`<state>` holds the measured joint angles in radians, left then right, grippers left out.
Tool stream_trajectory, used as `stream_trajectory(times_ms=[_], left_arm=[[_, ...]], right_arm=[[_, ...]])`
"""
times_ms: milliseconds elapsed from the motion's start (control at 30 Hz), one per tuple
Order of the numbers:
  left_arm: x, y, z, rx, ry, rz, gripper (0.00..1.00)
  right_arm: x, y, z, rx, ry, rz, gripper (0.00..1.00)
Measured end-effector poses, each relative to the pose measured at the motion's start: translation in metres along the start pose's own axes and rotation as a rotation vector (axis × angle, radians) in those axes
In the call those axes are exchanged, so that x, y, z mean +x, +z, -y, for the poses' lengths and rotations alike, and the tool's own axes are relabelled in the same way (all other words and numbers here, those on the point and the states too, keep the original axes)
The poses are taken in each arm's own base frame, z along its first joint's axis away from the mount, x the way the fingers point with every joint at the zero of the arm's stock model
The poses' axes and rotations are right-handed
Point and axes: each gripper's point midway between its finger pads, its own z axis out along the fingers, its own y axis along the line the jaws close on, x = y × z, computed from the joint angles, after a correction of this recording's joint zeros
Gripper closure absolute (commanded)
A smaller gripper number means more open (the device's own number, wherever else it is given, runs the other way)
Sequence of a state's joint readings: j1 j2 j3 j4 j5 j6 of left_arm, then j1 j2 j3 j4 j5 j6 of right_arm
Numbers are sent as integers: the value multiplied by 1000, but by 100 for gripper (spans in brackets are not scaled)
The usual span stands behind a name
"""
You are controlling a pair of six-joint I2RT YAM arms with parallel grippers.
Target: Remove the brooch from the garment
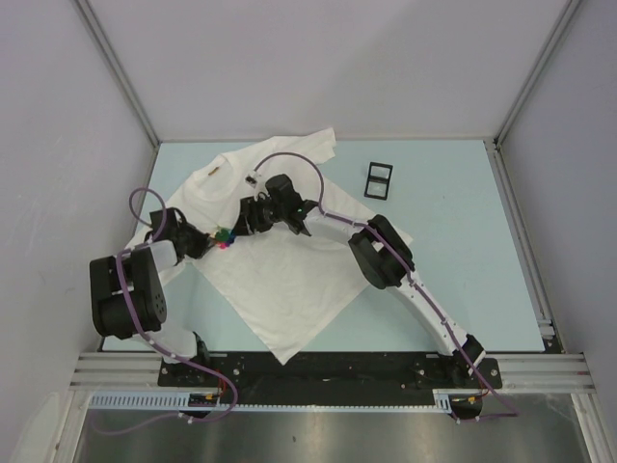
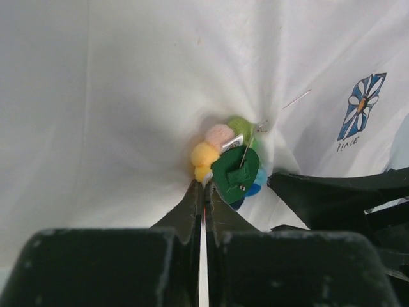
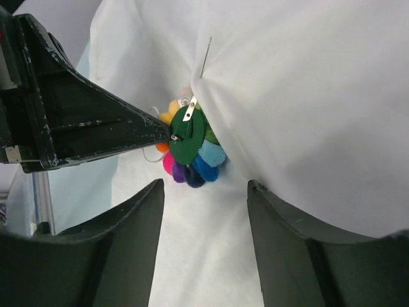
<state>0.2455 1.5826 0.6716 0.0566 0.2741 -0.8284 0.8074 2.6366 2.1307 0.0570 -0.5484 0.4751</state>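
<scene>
On a white shirt (image 1: 280, 289), the left fingers (image 2: 186, 214) pinch shut on a colourful pom-pom brooch (image 2: 234, 170), while the right fingers (image 3: 128, 249) gape wide near it, holding nothing.

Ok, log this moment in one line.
left gripper: shut on brooch | right gripper: open, near brooch | brooch: pinned to shirt

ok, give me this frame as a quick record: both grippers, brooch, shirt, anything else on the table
left gripper: shut, tips pinching the edge of the multicoloured pom-pom brooch with a green felt back
right gripper: open, brooch in line between its fingers
pin: thin metal shaft, partly through the cloth
garment: white short-sleeved T-shirt, puckered around the brooch; blue-and-white flower emblem on it
other: black rectangular frame on the light-blue table, apart from the shirt
</scene>
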Motion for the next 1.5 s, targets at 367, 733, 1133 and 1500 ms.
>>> stream_trajectory(times_ms=[367, 733, 1133, 1500], left_arm=[[11, -19, 6, 13, 21, -46, 100], [22, -27, 6, 33, 17, -79, 100], [46, -38, -8, 23, 5, -128, 100], [54, -42, -9, 23, 39, -156, 54]], right_arm=[[4, 3, -14, -84, 143, -14, 31], [8, 5, -19, -124, 221, -25, 30], [9, -12, -10, -61, 105, -24, 35], [22, -14, -3, -47, 31, -60, 57]])
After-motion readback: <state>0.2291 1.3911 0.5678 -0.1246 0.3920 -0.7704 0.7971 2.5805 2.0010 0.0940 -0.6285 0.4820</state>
